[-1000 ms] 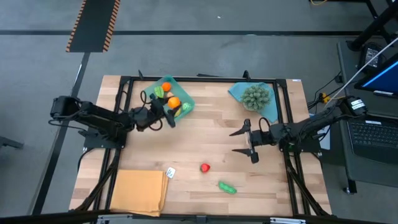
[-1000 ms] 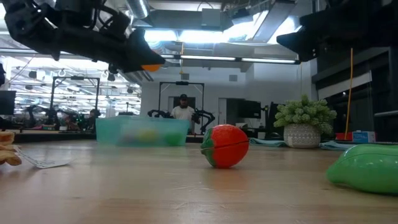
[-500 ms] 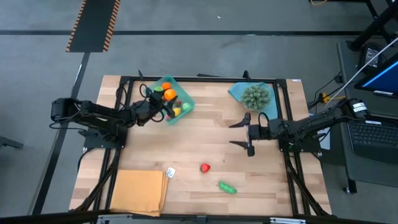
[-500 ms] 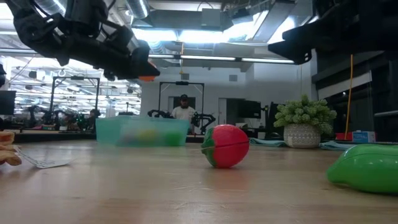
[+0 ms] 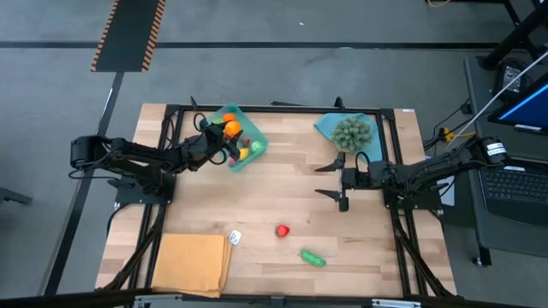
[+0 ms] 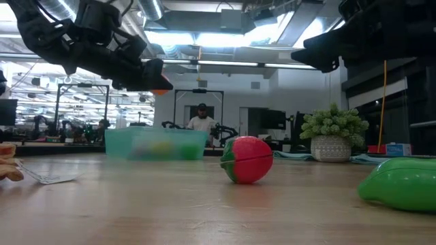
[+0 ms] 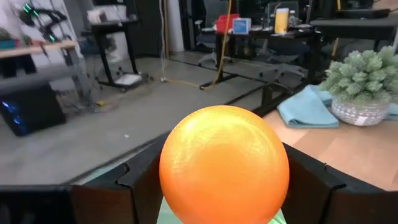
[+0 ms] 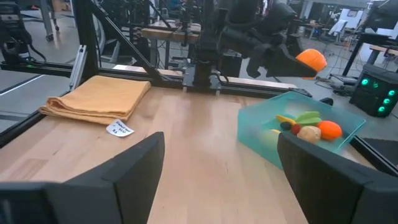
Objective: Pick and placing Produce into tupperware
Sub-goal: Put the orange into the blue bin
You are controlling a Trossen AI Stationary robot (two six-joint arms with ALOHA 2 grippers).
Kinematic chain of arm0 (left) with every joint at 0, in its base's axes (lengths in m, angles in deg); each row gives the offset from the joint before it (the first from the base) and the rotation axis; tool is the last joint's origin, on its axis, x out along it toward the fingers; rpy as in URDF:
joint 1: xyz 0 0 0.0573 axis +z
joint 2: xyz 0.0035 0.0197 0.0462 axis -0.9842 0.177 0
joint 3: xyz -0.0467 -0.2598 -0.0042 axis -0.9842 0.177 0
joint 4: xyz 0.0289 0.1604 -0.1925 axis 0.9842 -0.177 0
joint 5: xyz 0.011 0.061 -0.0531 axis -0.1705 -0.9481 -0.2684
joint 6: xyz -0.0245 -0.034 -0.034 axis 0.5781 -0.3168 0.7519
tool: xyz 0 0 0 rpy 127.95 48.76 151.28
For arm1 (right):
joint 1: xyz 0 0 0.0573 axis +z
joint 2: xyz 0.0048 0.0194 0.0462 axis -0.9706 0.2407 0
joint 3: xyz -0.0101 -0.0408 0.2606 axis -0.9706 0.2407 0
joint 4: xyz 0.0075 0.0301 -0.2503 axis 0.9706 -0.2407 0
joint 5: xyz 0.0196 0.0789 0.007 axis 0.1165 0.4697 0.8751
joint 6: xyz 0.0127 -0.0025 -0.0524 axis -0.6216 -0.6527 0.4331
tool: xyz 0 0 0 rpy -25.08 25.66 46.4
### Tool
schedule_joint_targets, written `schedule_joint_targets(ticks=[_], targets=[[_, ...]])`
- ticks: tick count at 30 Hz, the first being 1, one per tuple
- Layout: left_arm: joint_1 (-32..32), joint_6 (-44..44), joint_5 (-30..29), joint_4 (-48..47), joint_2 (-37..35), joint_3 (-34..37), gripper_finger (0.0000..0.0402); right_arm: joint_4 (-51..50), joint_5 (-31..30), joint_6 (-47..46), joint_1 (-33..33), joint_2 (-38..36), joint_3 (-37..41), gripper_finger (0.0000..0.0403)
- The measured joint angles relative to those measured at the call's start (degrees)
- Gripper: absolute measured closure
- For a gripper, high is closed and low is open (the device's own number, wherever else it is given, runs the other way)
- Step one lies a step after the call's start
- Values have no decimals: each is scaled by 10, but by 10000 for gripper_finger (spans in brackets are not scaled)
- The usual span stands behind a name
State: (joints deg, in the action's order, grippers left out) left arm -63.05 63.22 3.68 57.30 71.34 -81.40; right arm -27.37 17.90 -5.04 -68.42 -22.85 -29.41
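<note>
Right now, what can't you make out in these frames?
- Tupperware contents: low view, blurred behind its translucent wall.
- Whether the orange in the left gripper is over the tray's inside or its rim: left wrist view, the orange blocks the view below.
- Small white tag beside the orange-tan cloth: too small to read, high view.
- Green piece: low view, cut off at the edge.

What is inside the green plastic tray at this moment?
The tray holds an orange piece, a tan one, a small red one, a dark berry and yellow and green pieces. The left pincer holds an orange fruit over it, covering part of the contents from above.
</note>
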Motion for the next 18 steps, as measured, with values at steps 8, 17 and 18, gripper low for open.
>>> schedule_joint_targets(ticks=[8, 17, 18], targets=[[50, 46, 36, -193, 0, -66, 163, 0, 0, 1, 0, 0, 0, 91], [102, 43, 93, -505, 0, -211, 163, -24, 0, 0, 0, 0, 0, 91], [107, 42, 99, -526, 0, -223, 163, -25, 0, 0, 0, 0, 0, 91]])
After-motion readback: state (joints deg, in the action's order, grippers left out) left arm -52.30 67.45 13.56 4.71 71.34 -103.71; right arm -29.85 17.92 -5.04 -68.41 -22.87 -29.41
